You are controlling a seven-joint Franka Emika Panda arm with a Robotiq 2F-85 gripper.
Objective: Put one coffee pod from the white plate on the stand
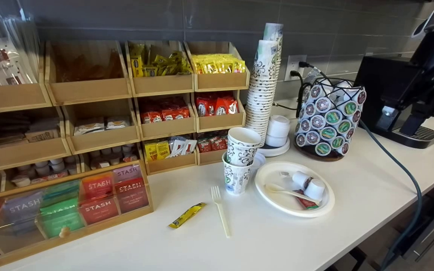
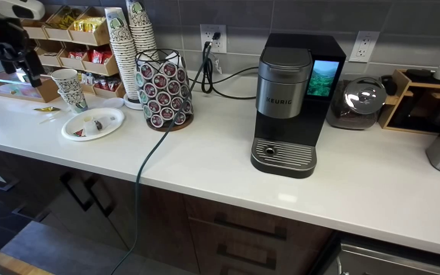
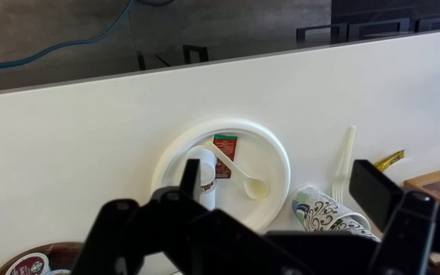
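The wrist view shows a small, white, cup-shaped plastic coffee pod (image 3: 208,200) on its side, its brown-printed lid (image 3: 207,187) facing a second, plain white pod (image 3: 206,164), both on the round, shallow white plate (image 3: 220,125), while the black two-fingered tool (image 3: 279,181) gapes wide above the white bench (image 3: 71,152).

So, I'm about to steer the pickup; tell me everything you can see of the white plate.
The white plate is round and shallow with a raised rim, perhaps moulded paper or foam. It lies flat, right way up, on the counter, nearer the front edge than the patterned paper cups and the stand. In it are two coffee pods, a pale spoon and a red packet, the spoon's handle crossing the packet. The open gripper hangs clear of it.
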